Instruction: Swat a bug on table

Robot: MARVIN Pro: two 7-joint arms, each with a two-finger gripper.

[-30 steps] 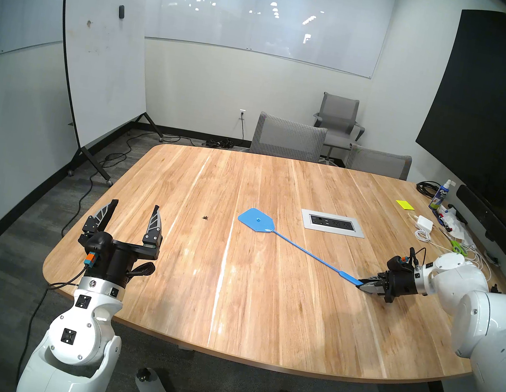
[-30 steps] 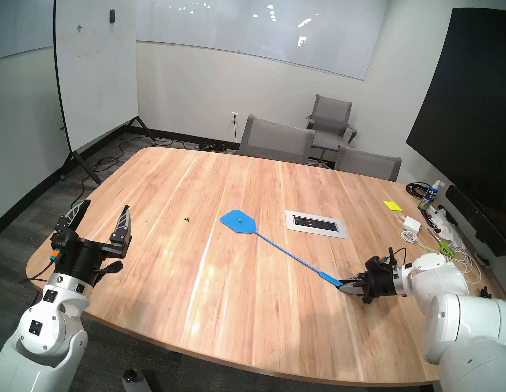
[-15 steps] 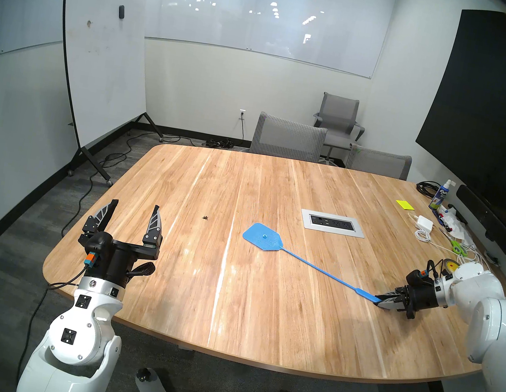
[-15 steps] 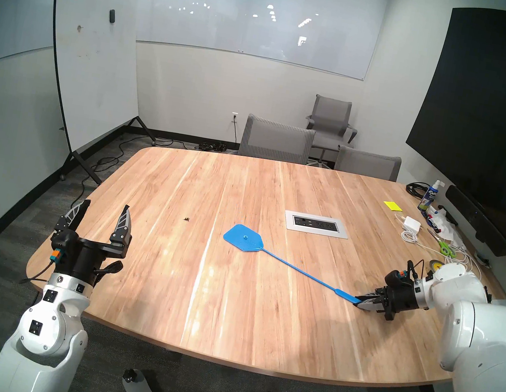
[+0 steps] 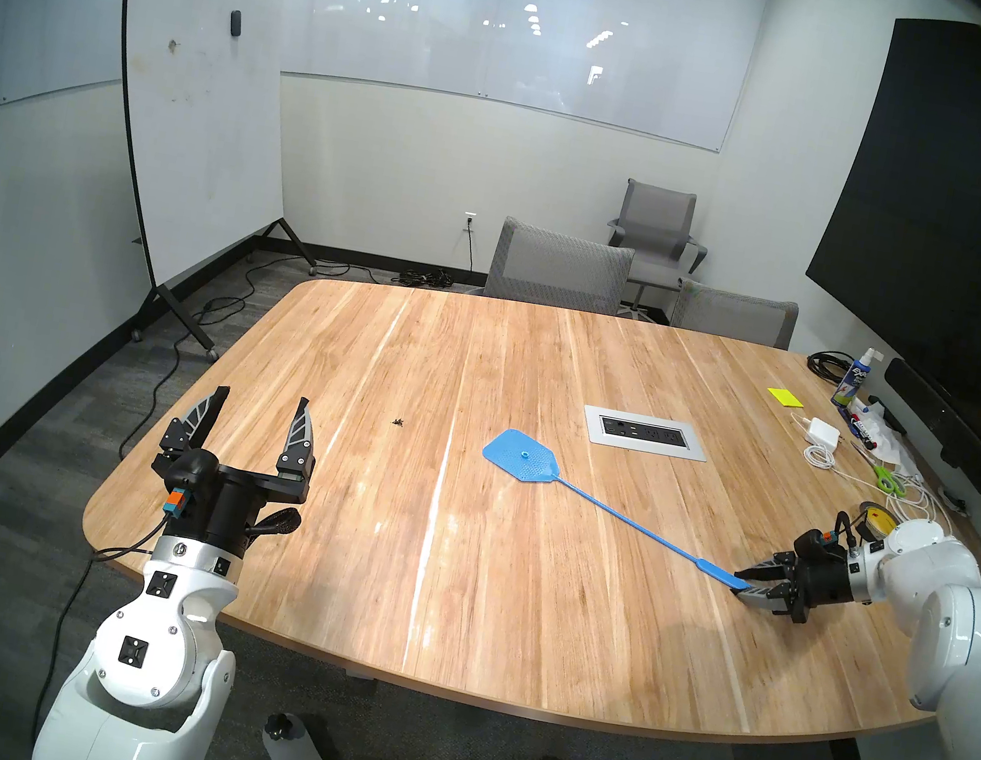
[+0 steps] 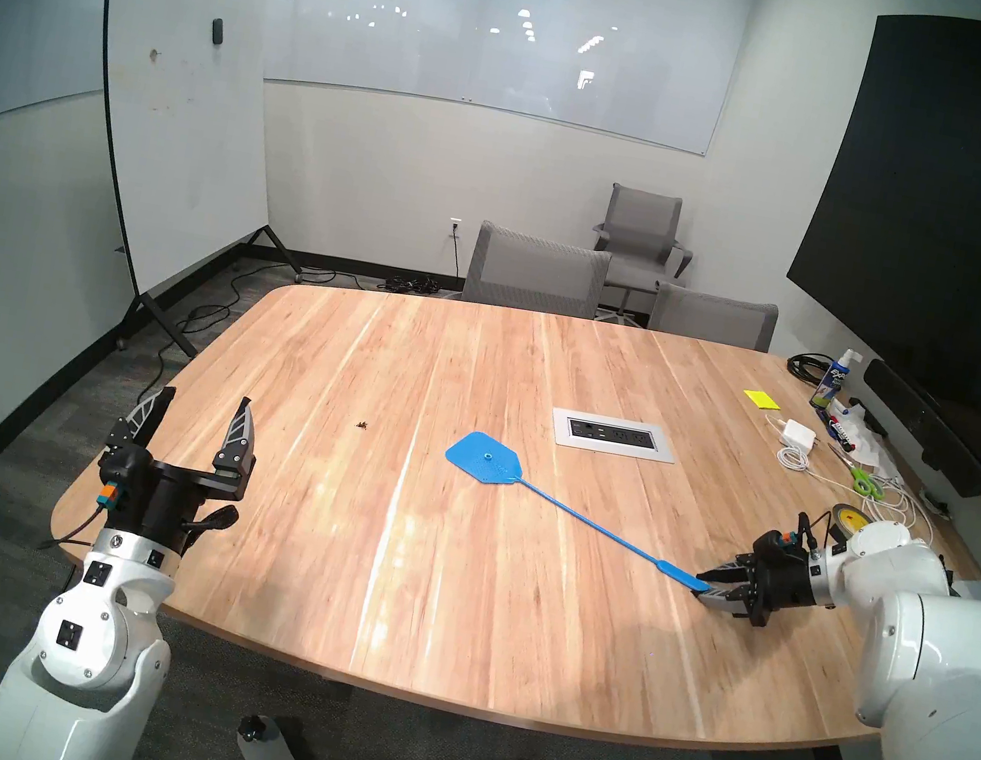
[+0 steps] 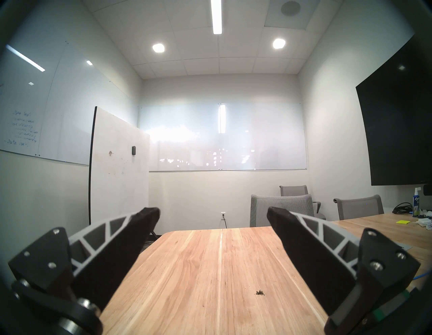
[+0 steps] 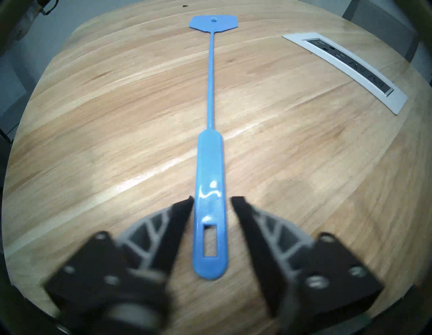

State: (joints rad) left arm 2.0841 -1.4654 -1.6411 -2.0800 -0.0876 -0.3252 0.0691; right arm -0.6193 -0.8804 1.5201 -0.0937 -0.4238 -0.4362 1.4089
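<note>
The right gripper (image 8: 212,205) sits low over the counter (image 5: 503,598) near its right edge, its jaws parted, with a gap showing on each side of the fly swatter (image 8: 211,187) handle that lies between them. In the right wrist view neither finger (image 8: 180,224) presses on the handle; one tip looks just beside it, the other stands clear. The blue fly swatter (image 5: 615,510) lies flat on the wood, its thin shaft running from the gripper toward the middle of the counter, its mesh head pointing to the robot's left.

Past the swatter head, well apart from it, the bug (image 5: 398,421) rests on the counter as a tiny dark speck with small bits around it. The left wrist view shows the bug (image 7: 259,292) on the planks ahead of the left gripper (image 7: 212,217).

The left gripper (image 5: 264,403) hangs above the near-left corner of the counter, tilted slightly upward, its jaws spread wide and holding nothing.

A silver outlet panel (image 5: 645,433) is set into the counter beyond the swatter. Along the far right edge lie a yellow notepad (image 5: 785,397), a white charger (image 5: 823,432), green scissors (image 5: 885,478) and a spray bottle (image 5: 854,382).
</note>
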